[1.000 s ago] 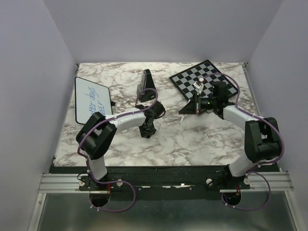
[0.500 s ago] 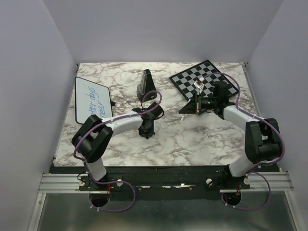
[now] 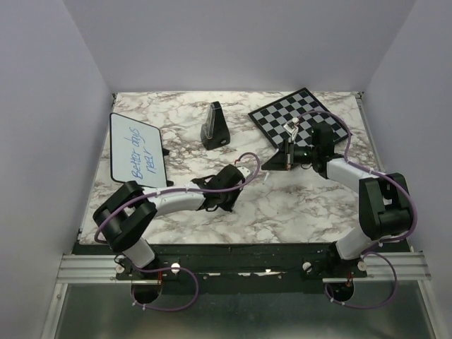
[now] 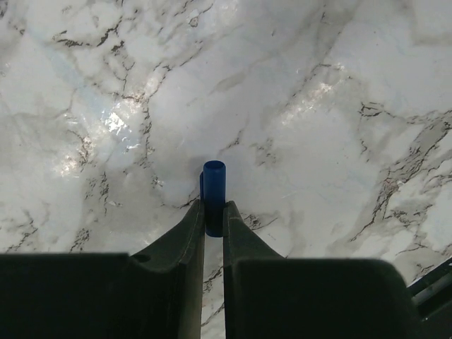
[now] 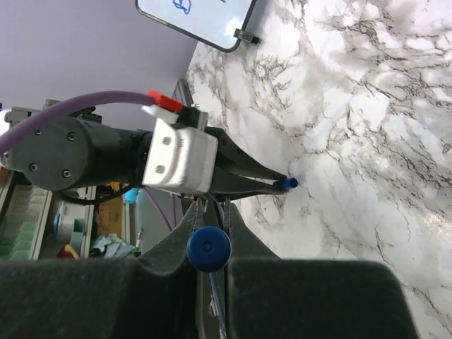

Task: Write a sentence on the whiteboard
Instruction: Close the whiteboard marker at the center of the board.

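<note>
1. The marble tabletop carries everything, and both arms reach over its middle.
2. The whiteboard lies flat along the left edge of the tabletop, its long side running from near to far. It is well apart from both tools. The left tool is the closer of the two, and the right tool is further off across the middle.
3. A chessboard lies turned at an angle near the far right corner of the tabletop, just beyond the right tool.
4. A black wedge-shaped block stands near the far edge of the tabletop, between the whiteboard and the chessboard.
5. The left tool sits low over the middle of the tabletop, its tips pointing down at the marble. Its fingers are narrow and pinch a blue cap.
6. The right tool hangs right of centre, facing the left tool and close to it. Its fingers are narrow and clamp a marker, whose round blue end faces the wrist camera.
7. The sentence is written in blue on the whiteboard in two short lines and reads "Better days near". One corner of the board, with a few blue strokes, shows at the top of the right wrist view, far beyond the tool.
8. The blue cap is a short cylinder that juts out past the left tool's tips, just above the marble.
</note>
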Controlling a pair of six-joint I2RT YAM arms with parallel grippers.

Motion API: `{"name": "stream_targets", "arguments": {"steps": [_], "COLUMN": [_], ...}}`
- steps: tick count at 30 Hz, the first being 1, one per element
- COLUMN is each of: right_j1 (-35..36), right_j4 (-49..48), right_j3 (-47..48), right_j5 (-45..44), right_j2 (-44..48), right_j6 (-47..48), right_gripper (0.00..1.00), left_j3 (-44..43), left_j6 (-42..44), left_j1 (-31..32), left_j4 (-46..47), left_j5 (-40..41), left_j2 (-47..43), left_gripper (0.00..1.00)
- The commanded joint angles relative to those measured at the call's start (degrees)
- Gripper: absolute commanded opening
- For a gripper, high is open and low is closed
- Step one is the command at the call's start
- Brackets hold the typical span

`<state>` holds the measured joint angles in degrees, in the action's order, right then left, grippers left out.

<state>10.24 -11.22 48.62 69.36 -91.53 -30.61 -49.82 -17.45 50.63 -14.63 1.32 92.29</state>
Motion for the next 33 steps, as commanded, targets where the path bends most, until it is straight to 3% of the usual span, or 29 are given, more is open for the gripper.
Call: {"name": "stream_targets", "arguments": {"steps": [1,9,14,18,25,33], "right_j1": [0.92,1.54,4.34,5.75,6.63,9.36], "right_j4": [-2.92,-10.73,-12.94,-18.83,-14.54,-11.37], "right_j3": [-3.17,-3.80,-2.13,-5.72,-6.00,-5.38], "right_j5": [-6.15,-9.33,-12.41,-13.90,-20.92,-22.69], "right_j2": [-0.59,-4.09,-4.54,-4.01,-4.97,-7.17], "right_j6": [0.46,-2.08,2.91,3.45,7.58,9.17], "right_gripper": [0.01,0.00,0.01,0.01,0.01,0.01], "left_j3": [4.81,16.06,17.83,21.60,27.67,28.73], "left_j6": [5.15,2.87,0.23,-1.88,-5.75,-6.37], "left_j1": [0.52,0.61,0.61,0.43,0.34,0.43], "left_j4": [14.36,42.37,51.27,63.99,76.94,79.94], "left_j5": [-3.06,-10.11,-12.13,-12.13,-8.71,-7.74], "left_j2": [-3.61,-4.23,0.78,3.77,8.86,11.16], "left_gripper": [0.13,0.12,0.11,0.11,0.11,0.10]}}
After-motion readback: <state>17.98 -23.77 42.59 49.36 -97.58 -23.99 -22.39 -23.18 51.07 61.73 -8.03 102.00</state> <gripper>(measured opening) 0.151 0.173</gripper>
